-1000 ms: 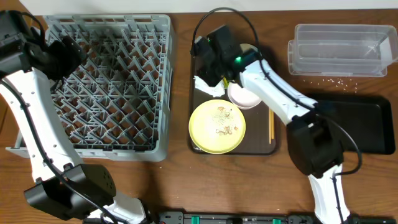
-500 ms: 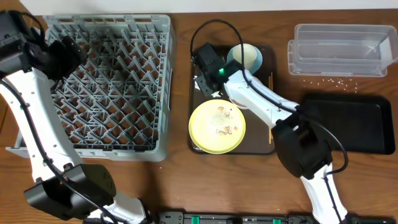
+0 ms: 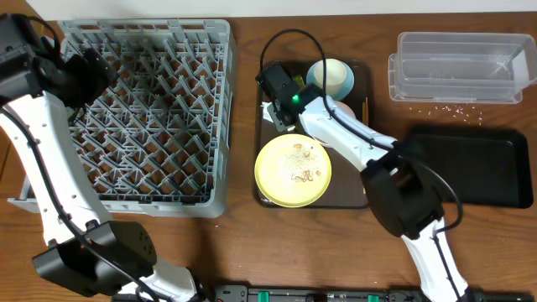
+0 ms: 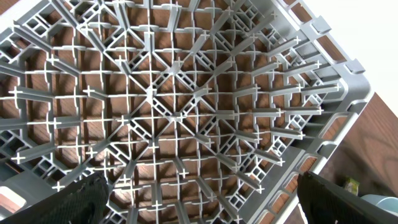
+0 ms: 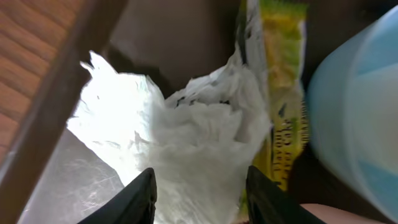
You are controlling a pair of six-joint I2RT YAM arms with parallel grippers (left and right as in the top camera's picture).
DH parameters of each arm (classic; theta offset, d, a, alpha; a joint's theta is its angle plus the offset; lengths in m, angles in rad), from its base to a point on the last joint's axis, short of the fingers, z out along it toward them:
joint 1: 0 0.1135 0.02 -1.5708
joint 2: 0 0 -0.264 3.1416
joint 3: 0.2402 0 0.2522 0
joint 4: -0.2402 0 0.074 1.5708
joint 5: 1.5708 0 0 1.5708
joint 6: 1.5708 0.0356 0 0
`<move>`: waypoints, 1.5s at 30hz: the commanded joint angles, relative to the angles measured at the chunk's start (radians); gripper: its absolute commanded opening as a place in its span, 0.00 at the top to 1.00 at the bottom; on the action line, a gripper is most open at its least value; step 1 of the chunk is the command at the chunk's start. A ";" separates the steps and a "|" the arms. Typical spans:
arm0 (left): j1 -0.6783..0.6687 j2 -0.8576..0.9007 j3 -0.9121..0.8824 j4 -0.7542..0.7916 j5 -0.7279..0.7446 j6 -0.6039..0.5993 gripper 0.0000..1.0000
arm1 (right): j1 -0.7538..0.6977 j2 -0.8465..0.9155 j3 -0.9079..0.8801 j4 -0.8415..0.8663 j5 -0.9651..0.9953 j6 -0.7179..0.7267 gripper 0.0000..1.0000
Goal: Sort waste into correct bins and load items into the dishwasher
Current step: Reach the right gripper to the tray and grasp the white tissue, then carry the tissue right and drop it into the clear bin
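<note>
The right gripper (image 5: 200, 190) is hovering low over the crumpled white napkin (image 5: 186, 124) on the brown tray (image 3: 349, 190). Its 2 jaws are standing part-way apart with the napkin between them, though whether they are pinching it cannot be told. The green-and-yellow wrapper (image 5: 283, 93) is lying beside the napkin, against the light blue bowl (image 5: 357, 106). The left gripper (image 4: 199, 193) is hanging over the grey dish rack (image 4: 186, 93), jaws wide and holding nothing.

Bright, even light overhead; the right wrist view is blurred, its napkin (image 5: 186, 143) glaring white
</note>
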 commanded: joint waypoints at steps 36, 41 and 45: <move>-0.002 0.002 -0.004 -0.003 -0.006 -0.004 0.02 | -0.478 -0.318 0.041 -0.037 -0.206 0.239 0.99; -0.002 0.002 -0.004 -0.003 -0.006 -0.004 0.02 | -0.615 -0.318 0.041 -0.079 -0.201 0.304 0.99; -0.002 0.002 -0.004 -0.003 -0.006 -0.004 0.02 | -0.708 -0.318 0.041 -0.103 -0.202 0.328 0.99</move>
